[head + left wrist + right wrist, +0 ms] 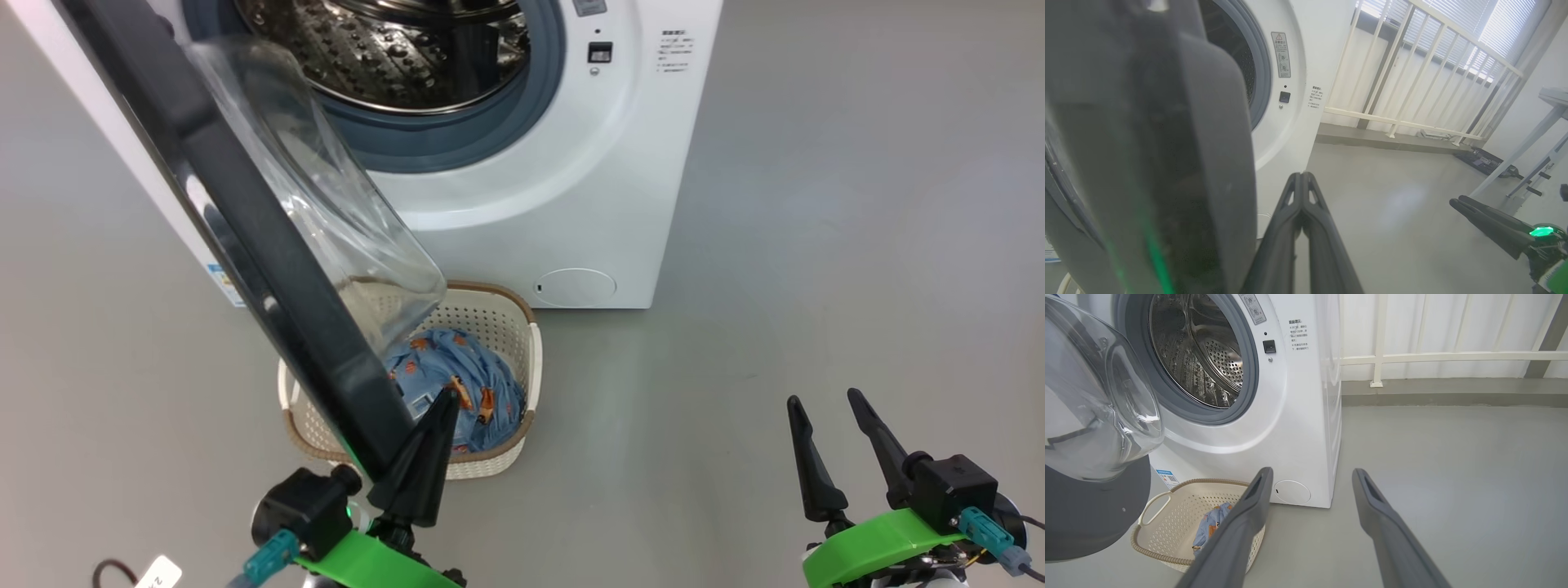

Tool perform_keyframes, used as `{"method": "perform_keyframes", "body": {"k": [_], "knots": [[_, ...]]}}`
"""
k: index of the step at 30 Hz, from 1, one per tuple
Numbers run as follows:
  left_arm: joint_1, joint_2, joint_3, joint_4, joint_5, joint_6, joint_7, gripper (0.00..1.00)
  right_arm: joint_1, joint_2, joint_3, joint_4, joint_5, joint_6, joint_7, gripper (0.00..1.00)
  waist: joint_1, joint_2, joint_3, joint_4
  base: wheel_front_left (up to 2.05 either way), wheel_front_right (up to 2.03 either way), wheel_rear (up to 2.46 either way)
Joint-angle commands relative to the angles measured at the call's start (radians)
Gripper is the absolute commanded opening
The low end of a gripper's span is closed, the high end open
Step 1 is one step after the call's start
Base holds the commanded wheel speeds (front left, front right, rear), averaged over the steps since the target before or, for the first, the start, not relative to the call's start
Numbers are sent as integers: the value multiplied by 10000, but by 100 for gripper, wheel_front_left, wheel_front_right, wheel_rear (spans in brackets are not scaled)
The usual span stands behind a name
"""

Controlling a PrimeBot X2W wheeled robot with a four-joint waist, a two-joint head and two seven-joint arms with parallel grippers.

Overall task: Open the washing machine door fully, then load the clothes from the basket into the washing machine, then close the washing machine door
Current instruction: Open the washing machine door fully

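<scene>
washing machine door [245,237] hanging half open, leaning over basket [535,359]. left gripper [445,402] sitting pinched shut, gripping nothing, tucked just beside door's lower edge, cant tell if touching. clothes [457,376] lying in basket, washing machine [555,204] drum gaping behind. imo pushing with finger side, sweeping along hinge arc, going slow so it isnt slipping off. right gripper [823,398] idling spread wide, empty

Grey floor [1453,465], white railing [1453,356]

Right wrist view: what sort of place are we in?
Probably a laundry corner or test room: washing machine on bare grey floor, basket of clothes before it, white railing behind.
</scene>
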Motion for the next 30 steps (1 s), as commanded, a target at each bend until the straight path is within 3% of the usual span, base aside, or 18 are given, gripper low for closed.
{"method": "perform_keyframes", "body": {"k": [1,21,30], "knots": [[-86,338,775,-179,33,338,-65,0,-141,-21,276,-223,66,16,-49,100,0,0,19,99,0,0,0],[1091,338,1181,-1265,145,999,-65,0,-24,-10,186,-265,25,16,-49,100,0,0,-15,1457,0,0,0],[1568,338,2051,-1395,101,1409,-65,0,95,-5,162,-262,38,16,-49,100,0,0,-195,1991,0,0,0]]}}
